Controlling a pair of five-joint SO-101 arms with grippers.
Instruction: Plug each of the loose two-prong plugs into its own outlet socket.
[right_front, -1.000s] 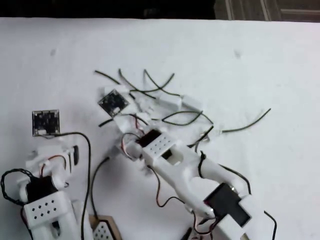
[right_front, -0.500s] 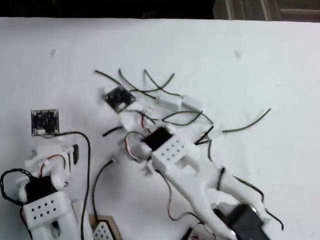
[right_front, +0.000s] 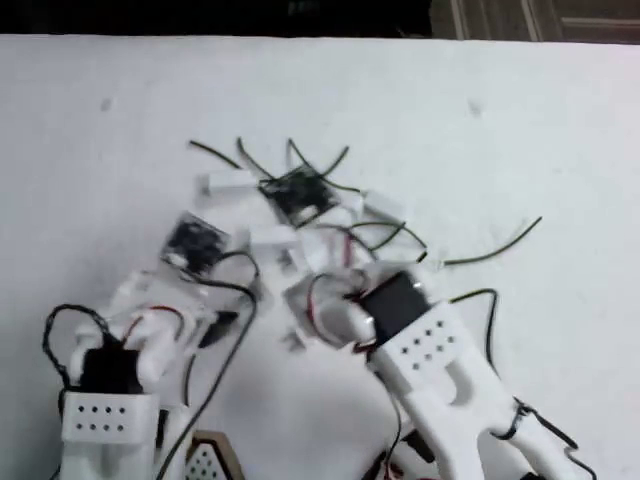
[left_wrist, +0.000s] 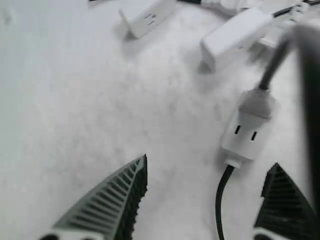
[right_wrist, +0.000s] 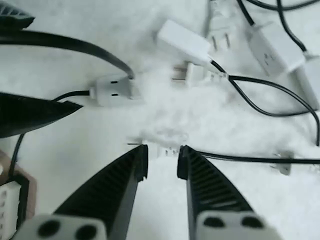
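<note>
High view, with both wrist views. A white tabletop (right_front: 560, 120) carried two arms, the left arm (right_front: 105, 420) at the near left and the right arm (right_front: 440, 370) beside it. Both were turned toward a heap of white fittings (right_front: 228, 182) and dark cords (right_front: 490, 250).

In the left wrist view the left hand (left_wrist: 209, 162) was seen wide open and gripping nothing. A white socket (left_wrist: 244, 134) with two slots lay on the tabletop between its jaws, nearer to one of them. In the right wrist view the right hand (right_wrist: 162, 160) was seen partly open, its jaws a narrow gap apart. A small white plug (right_wrist: 161, 149) on a thin cord lay at their tips and was judged not gripped.

The step in hand was judged to be the first pick-up, since no mated pair could be made out. The next move was judged to call for the right hand to be closed across the plug body with the prongs left free, and for the socket to be steadied by the left hand.

A thick black cable (right_wrist: 65, 42) arched over that socket and was judged liable to foul the approach. A white block (right_wrist: 182, 40) with prongs and a further two-prong plug (right_wrist: 222, 37) lay near, among crossing cords.
</note>
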